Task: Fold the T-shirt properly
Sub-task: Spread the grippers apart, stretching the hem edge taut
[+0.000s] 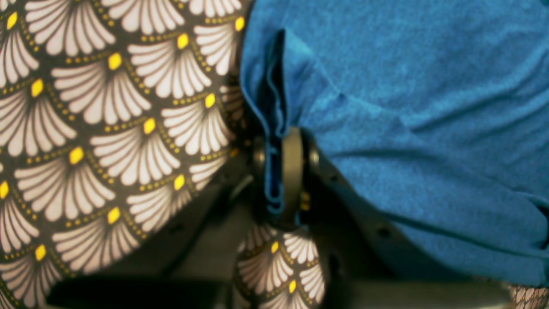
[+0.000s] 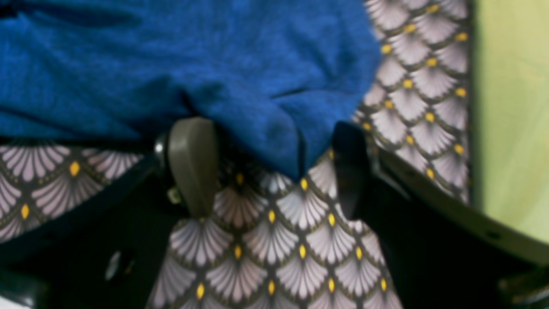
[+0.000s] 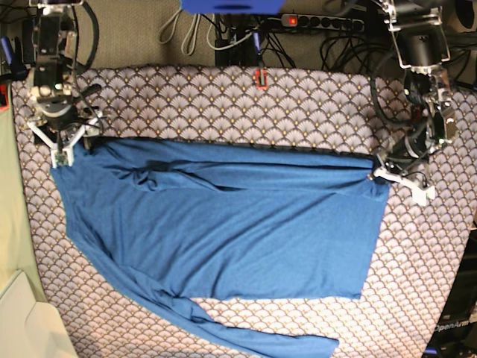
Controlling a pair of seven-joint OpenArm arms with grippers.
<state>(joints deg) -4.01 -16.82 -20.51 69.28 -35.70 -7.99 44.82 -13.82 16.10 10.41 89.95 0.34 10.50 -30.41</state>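
T-shirt (image 1: 407,107) in left wrist view: left gripper (image 1: 281,171) is clamped on a bunched blue edge over the tablecloth (image 1: 107,128). Right wrist view: right gripper (image 2: 266,167) is spread wide, a shirt corner (image 2: 274,128) lying between the jaws, not pinched. Base view: shirt spread flat mid-table, grippers at its far corners. Step looks like securing both far corners; next, right needs to close before lifting.

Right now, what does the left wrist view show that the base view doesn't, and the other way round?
Only the left wrist view shows the left hand shut on a bunched edge of the T-shirt. Only the base view shows the whole shirt spread flat, one sleeve trailing at the near edge, the right hand at its other corner, and the power strip. Both show the blue shirt on the tablecloth.
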